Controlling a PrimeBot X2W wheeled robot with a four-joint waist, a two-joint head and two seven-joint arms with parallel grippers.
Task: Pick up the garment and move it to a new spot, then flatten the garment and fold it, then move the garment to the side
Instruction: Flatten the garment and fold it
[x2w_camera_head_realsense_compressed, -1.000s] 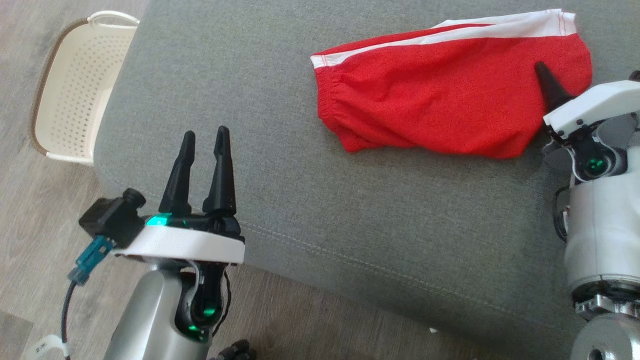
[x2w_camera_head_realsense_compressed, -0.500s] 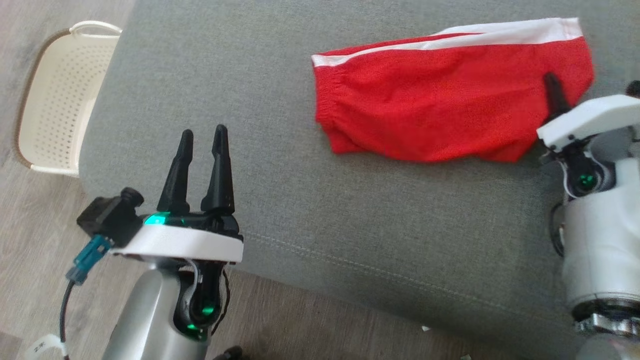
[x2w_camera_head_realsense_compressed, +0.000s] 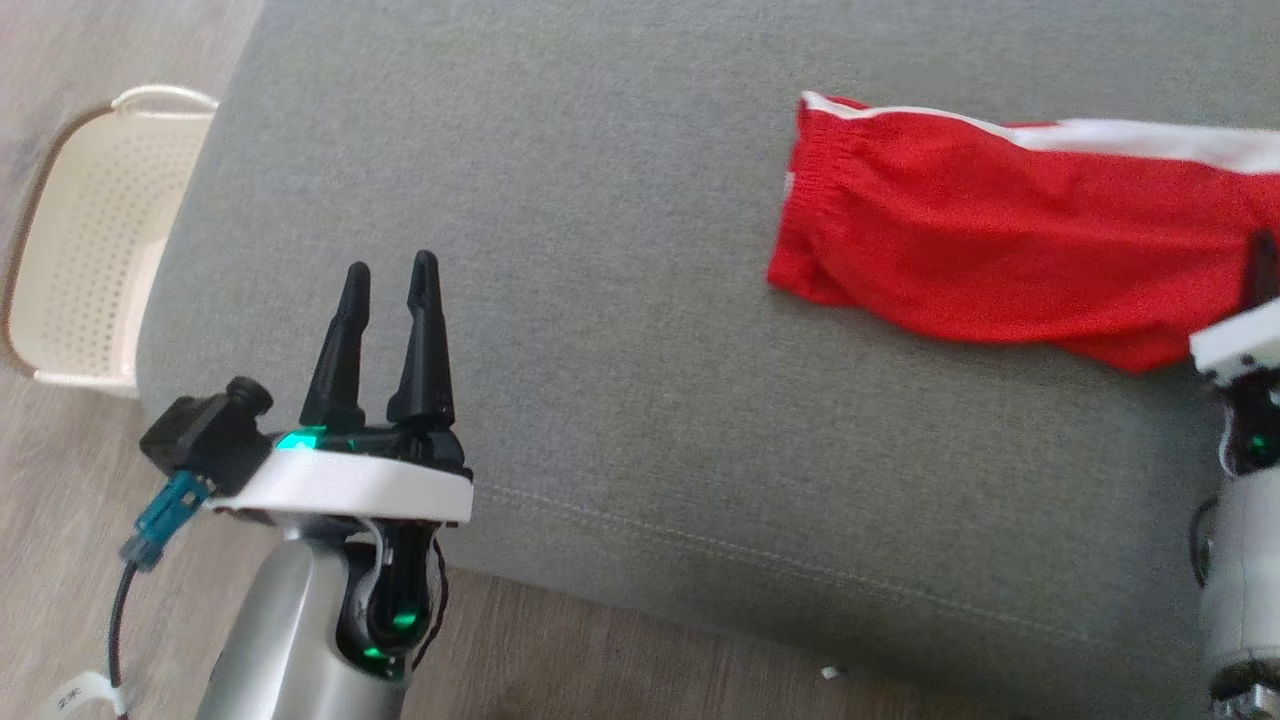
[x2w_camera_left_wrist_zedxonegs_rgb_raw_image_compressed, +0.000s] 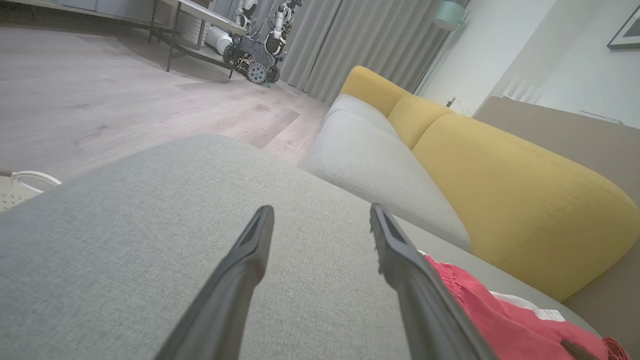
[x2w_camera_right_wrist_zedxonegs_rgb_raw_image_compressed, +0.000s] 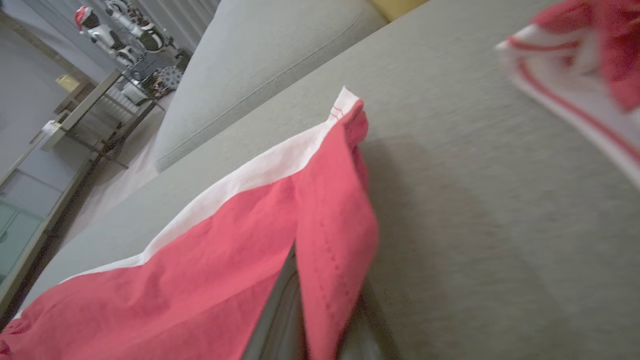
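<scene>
The garment (x2w_camera_head_realsense_compressed: 1000, 250), red shorts with a white side stripe, lies stretched along the right half of the grey cushion (x2w_camera_head_realsense_compressed: 600, 300). At the picture's right edge my right gripper (x2w_camera_head_realsense_compressed: 1262, 265) is shut on the garment's near right end, one dark finger showing over the cloth. In the right wrist view the garment (x2w_camera_right_wrist_zedxonegs_rgb_raw_image_compressed: 225, 260) drapes over that gripper's fingers (x2w_camera_right_wrist_zedxonegs_rgb_raw_image_compressed: 280, 315), lifted off the cushion. My left gripper (x2w_camera_head_realsense_compressed: 390, 268) stands open near the cushion's front left corner, holding nothing. From the left wrist, the left gripper (x2w_camera_left_wrist_zedxonegs_rgb_raw_image_compressed: 320, 210) hovers over bare cushion, with the garment (x2w_camera_left_wrist_zedxonegs_rgb_raw_image_compressed: 500, 320) to its right.
A cream perforated basket (x2w_camera_head_realsense_compressed: 80, 240) sits on the wooden floor left of the cushion. A yellow and grey sofa (x2w_camera_left_wrist_zedxonegs_rgb_raw_image_compressed: 500, 190) stands beyond the cushion. Another robot (x2w_camera_left_wrist_zedxonegs_rgb_raw_image_compressed: 260, 55) is parked far back by a table.
My right gripper has shut on the garment's right end and dragged it rightward along the cushion, stretching it out. The head view has shifted too. The left gripper stays open.
</scene>
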